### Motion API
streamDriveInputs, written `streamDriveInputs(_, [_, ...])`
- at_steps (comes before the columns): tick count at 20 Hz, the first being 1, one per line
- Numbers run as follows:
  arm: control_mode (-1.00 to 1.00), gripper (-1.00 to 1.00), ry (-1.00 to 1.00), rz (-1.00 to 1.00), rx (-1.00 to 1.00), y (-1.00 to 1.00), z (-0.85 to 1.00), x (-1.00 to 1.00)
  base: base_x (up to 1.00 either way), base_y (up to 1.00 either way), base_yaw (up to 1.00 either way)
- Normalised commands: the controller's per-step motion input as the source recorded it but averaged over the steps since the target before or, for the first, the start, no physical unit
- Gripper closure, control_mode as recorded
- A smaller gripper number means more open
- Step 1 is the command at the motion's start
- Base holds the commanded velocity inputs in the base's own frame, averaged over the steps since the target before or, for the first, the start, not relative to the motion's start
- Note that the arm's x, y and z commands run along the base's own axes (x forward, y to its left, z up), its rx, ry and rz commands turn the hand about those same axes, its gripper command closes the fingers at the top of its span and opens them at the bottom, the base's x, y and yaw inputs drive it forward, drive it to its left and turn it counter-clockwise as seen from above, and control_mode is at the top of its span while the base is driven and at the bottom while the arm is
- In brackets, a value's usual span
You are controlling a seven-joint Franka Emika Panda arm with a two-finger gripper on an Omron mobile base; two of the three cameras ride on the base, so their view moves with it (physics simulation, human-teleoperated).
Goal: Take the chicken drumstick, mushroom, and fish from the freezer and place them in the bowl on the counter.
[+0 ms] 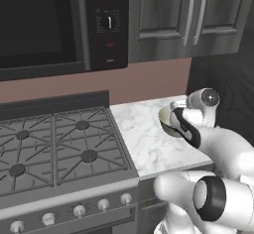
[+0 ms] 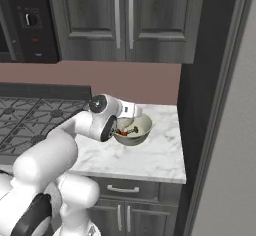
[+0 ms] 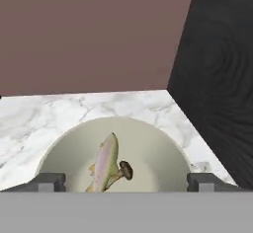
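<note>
The cream bowl (image 3: 148, 148) stands on the white marble counter (image 3: 39, 113), near the dark side wall. In it lie the fish (image 3: 105, 160), pale with a pink stripe, and a small brown mushroom (image 3: 125, 169) touching its side. An orange bit shows under the fish; I cannot tell if it is the chicken drumstick. My gripper (image 3: 127, 182) hangs open just above the bowl's near rim, with nothing between its fingertips (image 3: 49, 181). In the base views the white hand covers part of the bowl (image 1: 165, 119) (image 2: 140, 130), with brownish food inside.
The black gas stove (image 1: 54, 148) lies left of the counter (image 1: 149, 144), under a dark microwave (image 1: 39, 25). Dark wood-grain cabinets (image 2: 122, 20) hang above. A dark panel (image 3: 217, 79) and the freezer's plain grey face (image 2: 230, 145) bound the counter's right end.
</note>
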Motion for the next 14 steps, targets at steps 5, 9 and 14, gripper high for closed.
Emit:
streamDriveInputs(5, [-1.0, -1.0, -0.42, -0.07, 0.01, 0.0, 1.0, -1.0, 0.0, 0.0, 0.0])
streamDriveInputs(9, [-1.0, -1.0, -0.53, -0.07, 0.0, 0.0, 1.0, -1.0, 0.0, 0.0, 0.0])
streamDriveInputs(14, [-1.0, -1.0, -0.63, -0.05, 0.0, 0.0, 1.0, -1.0, 0.0, 0.0, 0.0])
